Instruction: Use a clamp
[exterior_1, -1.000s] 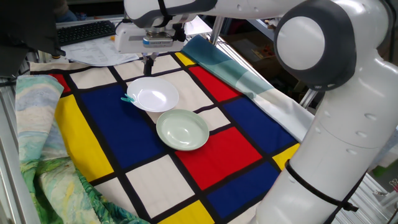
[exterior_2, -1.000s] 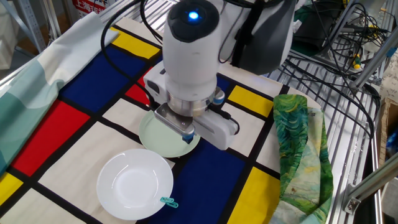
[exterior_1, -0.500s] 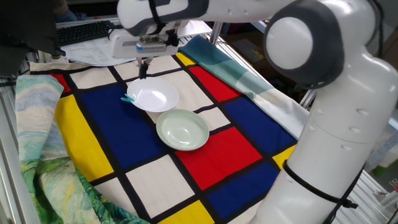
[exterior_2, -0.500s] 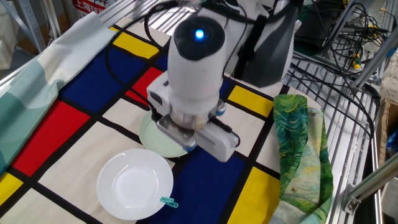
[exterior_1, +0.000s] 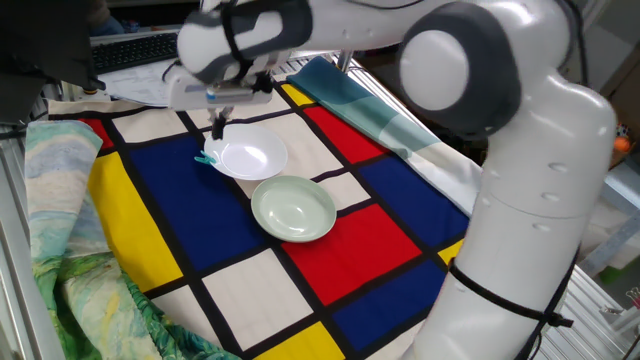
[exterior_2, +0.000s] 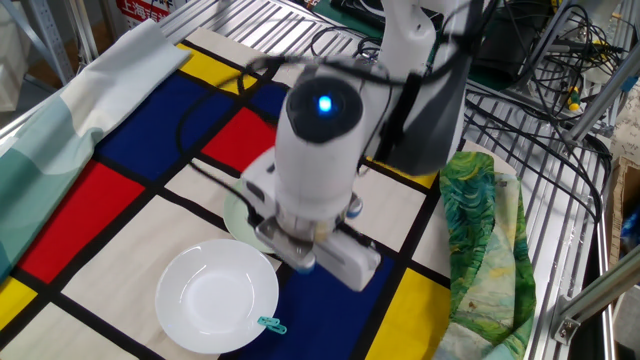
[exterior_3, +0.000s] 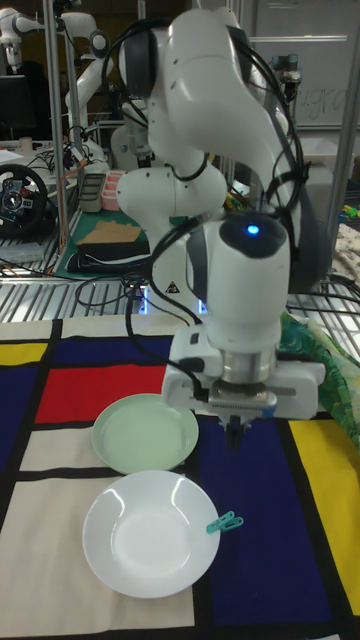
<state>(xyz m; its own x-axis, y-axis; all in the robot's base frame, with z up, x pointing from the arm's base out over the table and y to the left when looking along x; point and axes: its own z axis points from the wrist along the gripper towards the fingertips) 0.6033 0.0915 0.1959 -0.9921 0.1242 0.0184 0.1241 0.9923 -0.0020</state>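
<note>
Pincer (exterior_1: 217, 128) on the white Franka arm hangs at the upper left of one fixed view, its dark fingers drawn close together with nothing between them, above the far rim of the round white plastic bowl (exterior_1: 247, 153). The small teal plastic clamp (exterior_1: 207, 159) sits at that bowl's left rim, over a blue square of the checked cloth covering the surface (exterior_1: 150, 215). Just below and to the right lies the round pale green bowl (exterior_1: 293, 208).

From the other fixed view, the arm's blurred wrist fills the centre and hides the pincer tips. The white bowl is at lower left, and the clamp (exterior_2: 270, 325) is at its lower right rim.

In the tall fixed view, the pincer (exterior_3: 236, 428) points down, clenched and empty, just above the clamp (exterior_3: 224, 523), which touches the white bowl's right rim in the lower middle.
</note>
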